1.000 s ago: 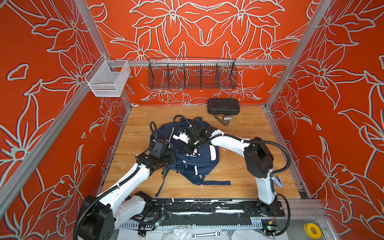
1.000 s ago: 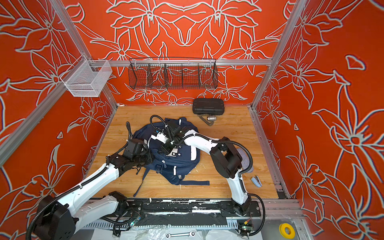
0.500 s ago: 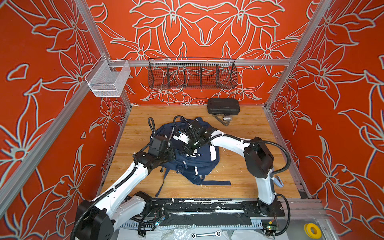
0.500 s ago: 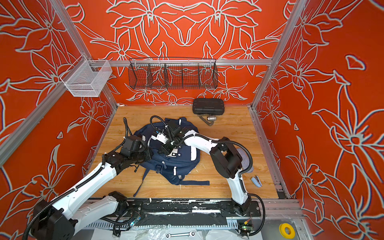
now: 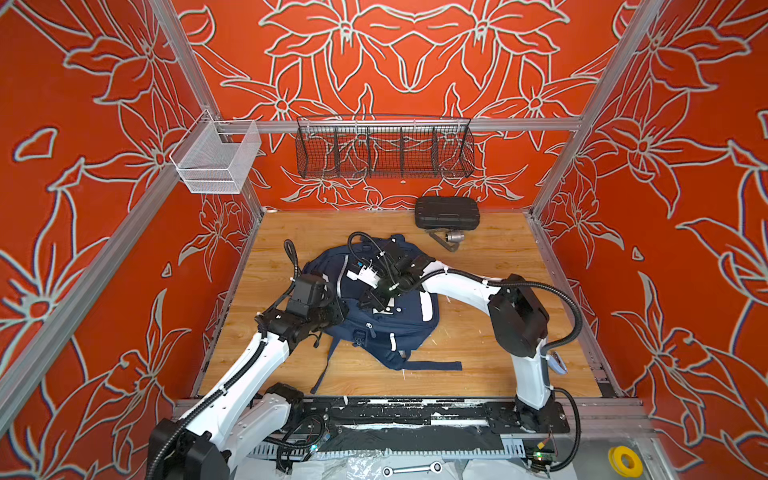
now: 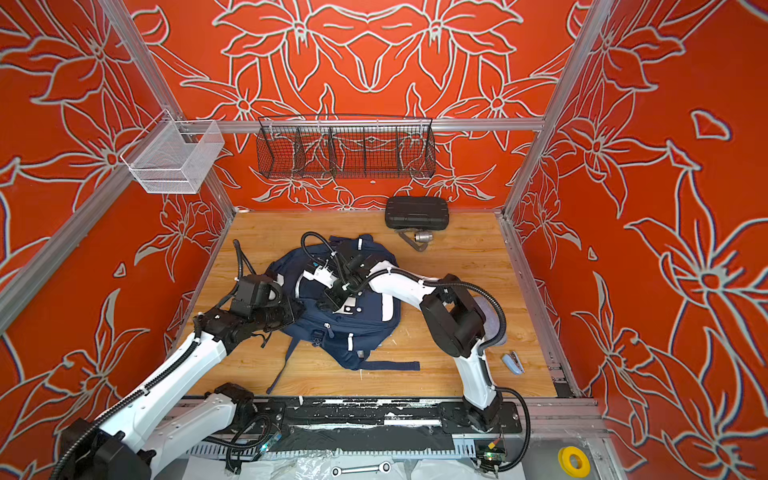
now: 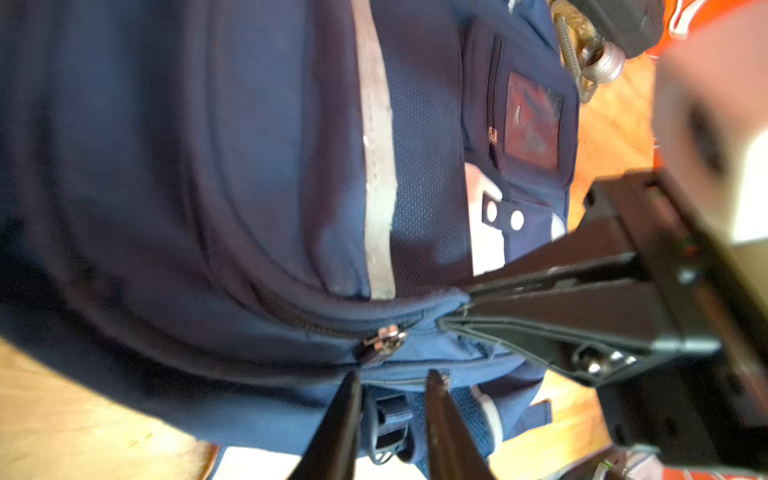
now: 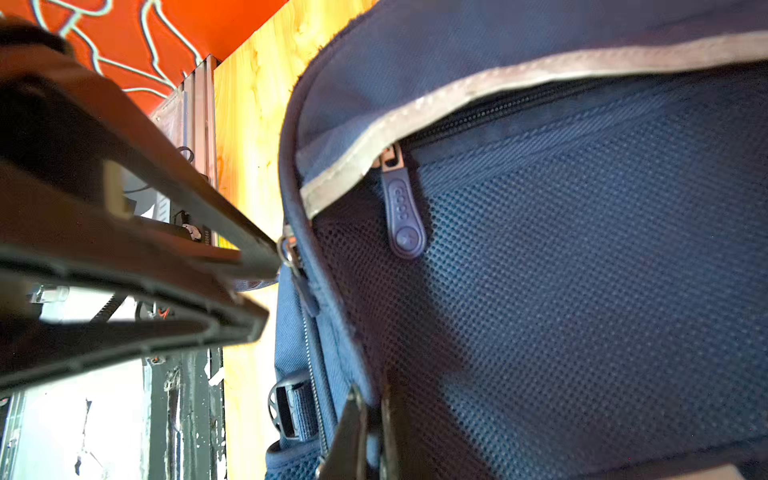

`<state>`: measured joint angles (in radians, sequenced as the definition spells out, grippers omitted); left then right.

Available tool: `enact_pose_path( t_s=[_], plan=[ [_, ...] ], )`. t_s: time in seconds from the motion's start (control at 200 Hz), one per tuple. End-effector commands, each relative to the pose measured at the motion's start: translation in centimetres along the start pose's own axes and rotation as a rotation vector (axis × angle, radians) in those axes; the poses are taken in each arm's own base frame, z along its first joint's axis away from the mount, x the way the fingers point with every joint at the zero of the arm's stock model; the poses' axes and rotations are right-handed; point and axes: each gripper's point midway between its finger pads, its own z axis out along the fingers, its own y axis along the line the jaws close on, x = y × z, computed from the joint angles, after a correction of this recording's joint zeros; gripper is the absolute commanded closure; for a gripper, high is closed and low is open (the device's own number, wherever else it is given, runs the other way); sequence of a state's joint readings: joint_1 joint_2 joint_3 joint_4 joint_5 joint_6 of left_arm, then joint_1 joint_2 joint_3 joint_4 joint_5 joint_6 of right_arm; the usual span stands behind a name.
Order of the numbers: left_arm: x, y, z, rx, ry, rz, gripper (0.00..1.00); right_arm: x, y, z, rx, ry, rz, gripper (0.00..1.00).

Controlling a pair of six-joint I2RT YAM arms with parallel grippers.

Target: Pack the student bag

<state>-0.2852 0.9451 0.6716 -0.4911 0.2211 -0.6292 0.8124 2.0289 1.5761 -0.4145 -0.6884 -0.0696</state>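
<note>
Pinching student bag (image 5: 399, 328) fabric, right gripper (image 5: 368, 300) is clamped; left gripper (image 7: 392, 374), bag's nine o'clock, stands apart; zip pull (image 8: 403, 216) embossing illegible.

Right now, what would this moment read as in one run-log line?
backpack: flat on table | left gripper: open, tips at zipper pull | right gripper: shut on backpack fabric | black case: at back wall

Bright, even light is filling both top views, the walls (image 5: 83, 124) bowing at the edges. Wrist views are blurring close up; glare is bleaching the bench (image 7: 50, 415) beside the student bag (image 7: 249, 166).
</note>
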Motion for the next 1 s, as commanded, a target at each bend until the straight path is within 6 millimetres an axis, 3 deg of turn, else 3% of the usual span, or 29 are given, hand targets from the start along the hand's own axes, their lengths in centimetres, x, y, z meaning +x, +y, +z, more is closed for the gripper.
enact_pose_path(
  t_s=[0.0,0.09,0.52,0.806,0.996],
  plan=[
    [0.1,-0.3,0.3,0.035,-0.009,-0.003,0.63,-1.1,1.4,-1.5,-0.034,-0.033,0.016,1.0],
    [-0.1,0.2,0.8,0.026,-0.031,-0.003,0.56,-1.2,1.5,-1.5,-0.042,-0.037,0.022,1.0],
    [-2.2,0.7,1.5,0.029,-0.176,0.008,0.57,-1.4,2.3,-1.4,-0.075,-0.053,0.053,1.0],
    [-1.2,1.1,2.1,0.041,-0.146,0.005,0.63,-2.6,2.5,-1.3,-0.093,-0.086,0.082,1.0],
    [-0.2,1.2,2.9,0.092,-0.154,0.052,0.51,-3.6,3.0,-1.4,-0.125,-0.111,0.108,1.0]
  ],
)
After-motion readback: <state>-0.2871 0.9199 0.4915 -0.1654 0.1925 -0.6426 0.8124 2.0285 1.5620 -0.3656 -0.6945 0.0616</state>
